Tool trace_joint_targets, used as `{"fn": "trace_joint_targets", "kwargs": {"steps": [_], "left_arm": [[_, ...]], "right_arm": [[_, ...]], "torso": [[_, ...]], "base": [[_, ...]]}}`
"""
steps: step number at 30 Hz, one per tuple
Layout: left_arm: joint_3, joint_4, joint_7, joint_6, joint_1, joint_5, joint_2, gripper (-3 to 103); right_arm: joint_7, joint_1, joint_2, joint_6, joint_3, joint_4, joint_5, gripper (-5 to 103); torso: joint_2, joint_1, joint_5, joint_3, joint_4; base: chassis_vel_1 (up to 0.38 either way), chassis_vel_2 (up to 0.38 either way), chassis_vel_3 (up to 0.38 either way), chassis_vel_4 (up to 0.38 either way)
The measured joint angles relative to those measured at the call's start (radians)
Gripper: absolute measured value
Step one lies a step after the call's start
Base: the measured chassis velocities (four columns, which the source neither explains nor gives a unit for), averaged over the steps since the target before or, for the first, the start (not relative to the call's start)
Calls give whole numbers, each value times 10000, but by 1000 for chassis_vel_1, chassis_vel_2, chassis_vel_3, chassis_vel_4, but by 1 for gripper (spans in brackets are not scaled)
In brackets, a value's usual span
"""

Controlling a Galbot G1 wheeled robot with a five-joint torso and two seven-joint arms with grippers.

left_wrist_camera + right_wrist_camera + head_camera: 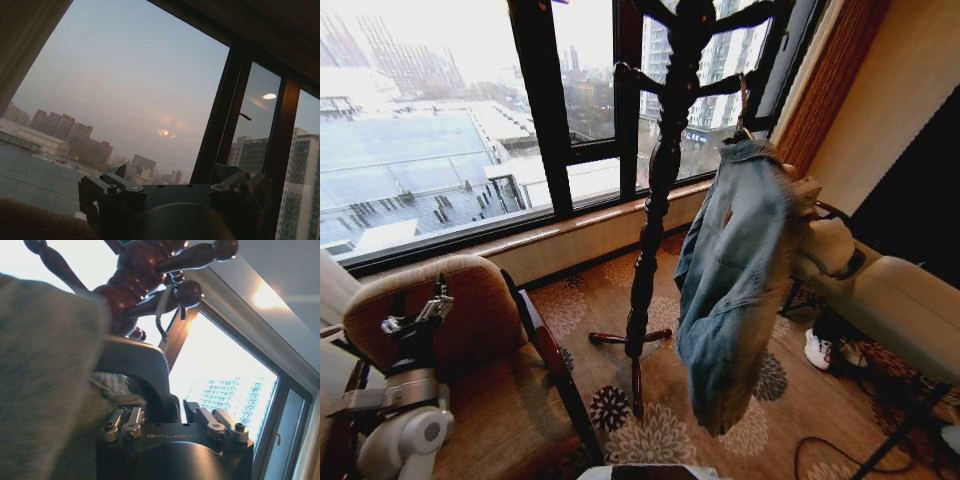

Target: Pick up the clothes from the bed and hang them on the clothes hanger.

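1. we see the denim jacket (735, 270) hanging full length beside a dark turned-wood coat stand (660, 190), well off the floor, its long axis running straight down from collar to hem.
2. at the collar a slim hook (743, 105) of the clothes hanger rises to one of the stand's upper pegs; in the right wrist view that hook (161, 315) sits at a round-tipped peg (187, 292). we judge it caught there, but whether it bears fully on the peg we cannot tell.
3. right gripper (172, 405): just under the peg and hook, beside the jacket's top, with cloth (45, 380) bulking against one side of it. its fingers are spread, a dark curved part of the hanger or collar lying between them; we cannot confirm any clamping on it.
4. the relation that counts: the hook lies up and just ahead of the right gripper, the jacket's weight dropping below it. the right arm is much the nearer.
5. left gripper (432, 308): parked low at our left, over a brown armchair (470, 320), well apart from the jacket. in its wrist view the fingers (107, 190) stand apart around nothing, facing the window.
6. the bed is out of frame here.
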Motion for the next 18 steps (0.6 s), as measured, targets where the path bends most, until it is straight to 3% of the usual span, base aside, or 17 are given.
{"fn": "trace_joint_targets", "kwargs": {"steps": [1,4,5,7,9,16,18], "left_arm": [[10,5,0,-1,0,0,-4,100],[31,20,0,-4,-1,1,-13,100],[35,24,0,-5,-4,3,-15,100],[47,46,0,-7,-18,12,-17,100],[53,52,1,-8,-23,16,-18,100],[77,69,3,-16,-26,34,-36,100],[76,69,3,-16,-26,34,-36,100]], "right_arm": [[61,-11,-21,-20,13,41,37,44],[176,-56,-62,-66,58,140,100,44],[206,-69,-74,-80,70,173,116,56],[316,-130,-138,-142,148,375,191,66],[368,-163,-168,-177,190,481,238,66],[797,-798,-402,-357,676,1216,399,97],[818,-852,-417,-367,718,1257,402,97]], "torso": [[0,1,0,0,0],[0,0,0,0,0],[0,0,0,0,0],[0,0,-1,0,0],[0,0,-2,0,0],[0,0,-2,0,2],[0,0,-2,0,2]], "base": [[0,0,0,0],[0,0,0,0],[0,0,0,0],[0,0,0,0],[0,0,0,0],[0,0,0,0],[0,0,0,0]]}}
